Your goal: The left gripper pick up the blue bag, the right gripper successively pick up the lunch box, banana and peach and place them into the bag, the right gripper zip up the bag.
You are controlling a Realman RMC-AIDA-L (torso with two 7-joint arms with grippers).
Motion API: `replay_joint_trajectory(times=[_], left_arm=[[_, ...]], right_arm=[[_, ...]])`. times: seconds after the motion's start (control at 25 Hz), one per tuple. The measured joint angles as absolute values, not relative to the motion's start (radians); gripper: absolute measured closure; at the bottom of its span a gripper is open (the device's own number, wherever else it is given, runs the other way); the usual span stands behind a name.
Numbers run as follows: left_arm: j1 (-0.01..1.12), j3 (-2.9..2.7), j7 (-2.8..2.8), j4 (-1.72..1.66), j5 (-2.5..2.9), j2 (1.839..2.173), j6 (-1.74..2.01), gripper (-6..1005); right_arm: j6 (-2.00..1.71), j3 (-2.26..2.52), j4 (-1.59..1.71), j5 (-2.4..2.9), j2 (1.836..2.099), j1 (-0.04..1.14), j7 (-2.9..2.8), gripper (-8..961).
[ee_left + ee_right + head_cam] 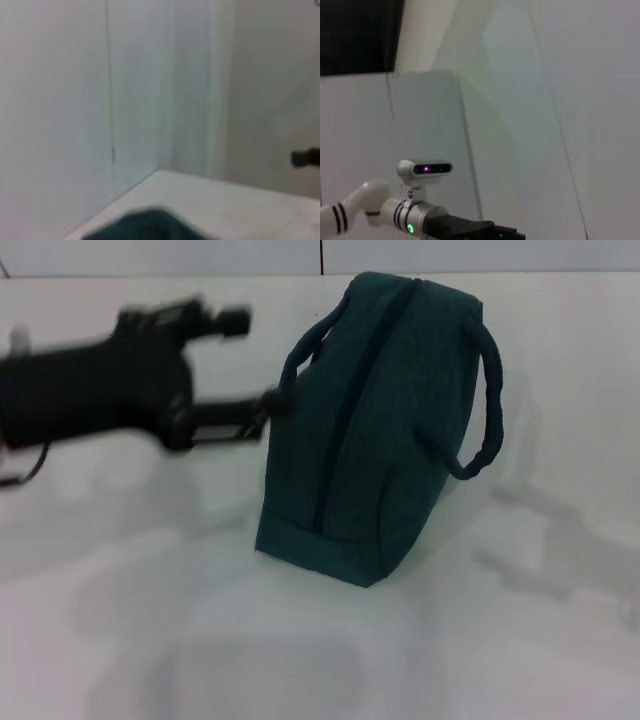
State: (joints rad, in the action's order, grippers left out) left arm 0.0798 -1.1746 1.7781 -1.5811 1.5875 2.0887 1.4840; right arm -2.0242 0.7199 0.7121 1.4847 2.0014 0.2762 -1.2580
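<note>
The blue bag point(375, 430) stands upright on the white table point(150, 620), its dark zip line running down the side that faces me. Its two rope handles point(488, 405) arch out to either side. My left gripper point(255, 365) reaches in from the left, open. Its lower finger point(240, 418) ends right at the bag's left handle point(295, 360), and the upper finger is blurred. A sliver of the bag point(145, 226) shows in the left wrist view. The lunch box, banana and peach are out of view. The tip of my right gripper shows at the right edge of the left wrist view.
A pale wall point(200, 255) closes off the far edge of the table. The right wrist view looks at the wall and shows my left arm point(415, 215) with its wrist camera low down. Bare white table lies in front of the bag.
</note>
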Motion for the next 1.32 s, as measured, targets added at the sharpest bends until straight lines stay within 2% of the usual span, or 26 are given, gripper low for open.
replay_joint_trajectory(times=[0.2,0.72,1.32], left_arm=[[-0.026,-1.151,1.617,-1.436,1.586,2.089,1.476,132],[-0.010,-0.964,1.121,-0.816,1.583,2.086,1.489,120],[0.004,-0.909,1.087,-0.761,1.561,2.085,1.605,120]], right_arm=[[-2.025,0.727,0.594,1.577,2.004,0.256,-1.053,76],[-1.719,0.727,0.243,1.707,2.006,0.251,-0.634,81],[-1.688,0.727,0.195,1.709,2.006,0.250,-0.572,81]])
